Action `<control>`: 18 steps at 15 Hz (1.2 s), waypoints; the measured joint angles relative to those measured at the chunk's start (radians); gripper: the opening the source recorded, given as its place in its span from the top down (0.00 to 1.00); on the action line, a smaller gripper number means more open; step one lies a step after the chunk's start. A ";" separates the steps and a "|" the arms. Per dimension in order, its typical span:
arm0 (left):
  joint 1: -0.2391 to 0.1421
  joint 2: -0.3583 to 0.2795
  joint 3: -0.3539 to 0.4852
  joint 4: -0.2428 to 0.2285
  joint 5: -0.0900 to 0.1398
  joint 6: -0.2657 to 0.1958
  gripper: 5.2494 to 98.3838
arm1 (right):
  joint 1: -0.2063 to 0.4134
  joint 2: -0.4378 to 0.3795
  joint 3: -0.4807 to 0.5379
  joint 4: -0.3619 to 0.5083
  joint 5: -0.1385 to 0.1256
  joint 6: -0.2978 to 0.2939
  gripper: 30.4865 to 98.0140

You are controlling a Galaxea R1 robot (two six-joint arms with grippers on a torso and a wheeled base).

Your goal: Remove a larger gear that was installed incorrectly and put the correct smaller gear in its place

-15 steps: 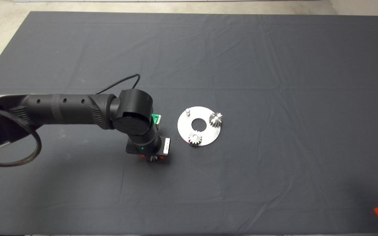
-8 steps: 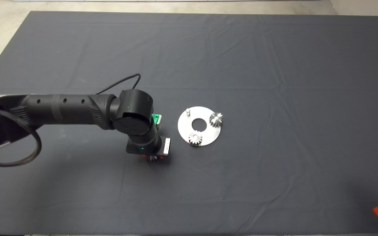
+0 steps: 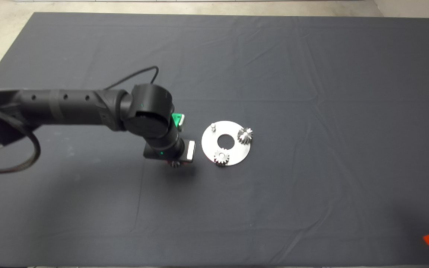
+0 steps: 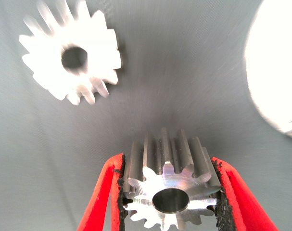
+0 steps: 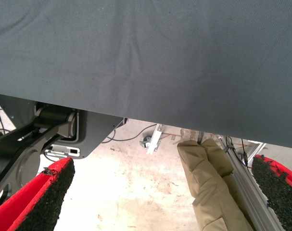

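One toothed steel smaller gear [image 4: 171,190] is clamped by the left gripper [image 4: 170,192]. One larger gear [image 4: 71,57] lies flat on the woven mat [image 3: 311,74]. Two gears are mounted at 3 and 6 o'clock on the round plate [image 3: 209,143]; the right gripper [image 5: 160,197] is spread wide.

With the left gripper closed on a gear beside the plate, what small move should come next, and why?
Probably carry it toward the bare peg on the round plate. The left gripper is shut on the smaller gear, off the mat; the larger gear lies on the mat, and the plate's other two pegs carry gears. The right gripper waits at the table's edge.

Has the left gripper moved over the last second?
Yes. The left gripper, shut on a small gear, has shifted toward the mat's far edge and slightly closer to the round plate, which has stayed put.
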 measured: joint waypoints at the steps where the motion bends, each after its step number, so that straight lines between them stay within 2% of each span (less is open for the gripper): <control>1: -0.016 0.000 0.004 -0.012 0.000 0.000 0.72 | 0.000 0.000 0.000 0.000 0.000 0.000 0.02; 3: -0.021 0.005 0.007 -0.055 0.000 0.003 0.72 | 0.000 0.000 0.000 0.000 0.000 0.000 0.02; 4: -0.022 0.009 0.007 -0.083 0.000 0.020 0.72 | 0.000 0.000 0.000 0.000 0.000 0.000 0.02; 8: -0.044 0.031 -0.018 -0.220 0.000 0.128 0.72 | 0.000 0.022 -0.006 0.004 0.000 0.010 0.02; 10: -0.059 0.042 -0.074 -0.282 -0.001 0.237 0.72 | 0.000 0.039 -0.030 0.016 0.000 0.020 0.02; 13: -0.090 0.049 -0.176 -0.398 0.000 0.427 0.72 | 0.000 0.067 -0.090 0.054 0.000 0.026 0.02; 16: -0.092 0.057 -0.260 -0.441 0.000 0.577 0.72 | 0.000 0.088 -0.117 0.077 0.000 0.029 0.02; 18: -0.099 0.064 -0.292 -0.451 0.000 0.634 0.73 | 0.000 0.094 -0.138 0.084 0.000 0.030 0.02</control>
